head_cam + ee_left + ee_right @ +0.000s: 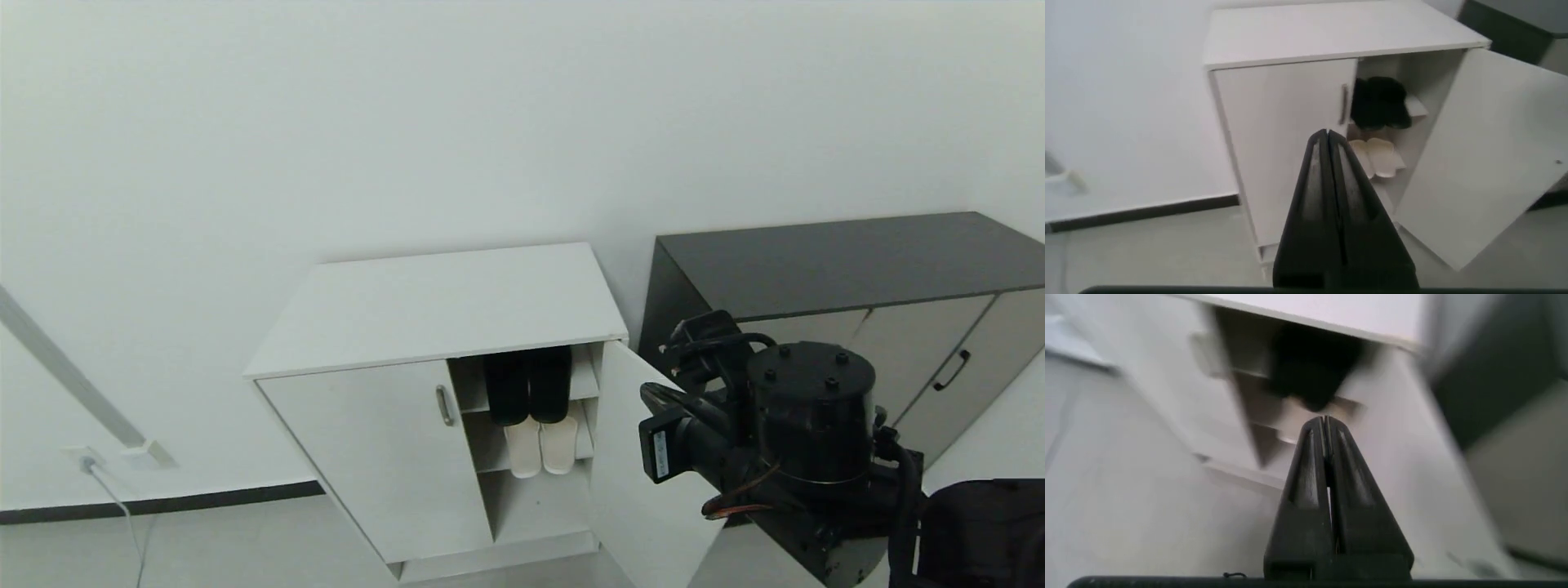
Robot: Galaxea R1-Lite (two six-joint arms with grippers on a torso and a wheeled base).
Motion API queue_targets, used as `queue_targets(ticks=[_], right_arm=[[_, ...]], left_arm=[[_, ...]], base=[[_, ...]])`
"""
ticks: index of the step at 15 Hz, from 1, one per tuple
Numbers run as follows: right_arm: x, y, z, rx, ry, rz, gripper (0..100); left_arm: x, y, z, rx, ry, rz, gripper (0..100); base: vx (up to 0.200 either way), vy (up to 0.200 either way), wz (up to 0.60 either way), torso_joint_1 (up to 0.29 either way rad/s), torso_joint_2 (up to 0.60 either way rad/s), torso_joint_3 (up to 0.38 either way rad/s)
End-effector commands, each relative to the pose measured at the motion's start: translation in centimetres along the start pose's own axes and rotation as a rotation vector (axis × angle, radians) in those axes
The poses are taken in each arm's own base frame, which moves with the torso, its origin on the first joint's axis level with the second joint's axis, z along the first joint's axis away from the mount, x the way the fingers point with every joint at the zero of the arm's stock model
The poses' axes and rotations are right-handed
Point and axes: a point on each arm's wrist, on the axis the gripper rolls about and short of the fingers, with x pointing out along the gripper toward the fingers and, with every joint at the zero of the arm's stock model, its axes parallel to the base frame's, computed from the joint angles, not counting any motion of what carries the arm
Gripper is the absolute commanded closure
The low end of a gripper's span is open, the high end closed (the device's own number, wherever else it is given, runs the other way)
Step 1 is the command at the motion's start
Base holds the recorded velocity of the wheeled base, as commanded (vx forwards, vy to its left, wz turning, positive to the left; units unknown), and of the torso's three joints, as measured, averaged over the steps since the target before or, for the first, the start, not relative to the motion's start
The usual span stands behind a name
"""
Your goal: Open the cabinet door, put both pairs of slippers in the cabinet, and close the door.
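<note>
Showing black slippers [528, 384], white slippers [540, 445] at their 6 o'clock, the cabinet door [645, 490] stood open; left gripper [1328, 135] and right gripper [1325, 420] were closed, empty.

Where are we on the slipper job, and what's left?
Done: the cabinet door stands open, with the black slippers on the upper shelf and the white slippers on the shelf below. In hand: nothing; the left gripper and right gripper are shut and empty. Left: closing that door.
</note>
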Motion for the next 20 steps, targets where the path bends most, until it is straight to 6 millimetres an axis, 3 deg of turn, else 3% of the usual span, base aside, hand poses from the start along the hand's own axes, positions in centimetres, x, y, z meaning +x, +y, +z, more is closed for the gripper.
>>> queue_targets(ticks=[1,6,12,14,17,20], right_arm=[[0.6,-0.3,-0.3,-0.002,0.012,-0.018,100],[1.0,-1.0,-0.3,0.005,0.013,-0.040,100],[2.0,-2.6,-0.3,0.015,0.018,-0.100,100],[2.5,-3.2,-0.2,0.020,0.020,-0.119,100],[5.8,-6.5,-0.2,0.049,0.032,-0.176,100],[8.9,-10.1,-1.5,0.085,0.078,-0.215,100]], left_arm=[[0.0,0.0,0.0,-0.001,0.001,0.000,100],[0.0,0.0,0.0,-0.002,0.001,0.000,100],[0.0,0.0,0.0,-0.002,0.001,0.000,100],[0.0,0.0,0.0,-0.002,0.001,0.000,100],[0.0,0.0,0.0,-0.001,0.001,0.000,100],[0.0,0.0,0.0,-0.001,0.001,0.000,100]], base=[[0.000,0.000,0.00,0.000,0.00,0.000],[0.000,0.000,0.00,0.000,0.00,0.000],[-0.200,0.000,0.00,-0.003,0.00,0.002],[0.000,0.000,0.00,0.000,0.00,0.000],[0.000,0.000,0.00,0.000,0.00,0.000],[0.000,0.000,0.00,0.000,0.00,0.000]])
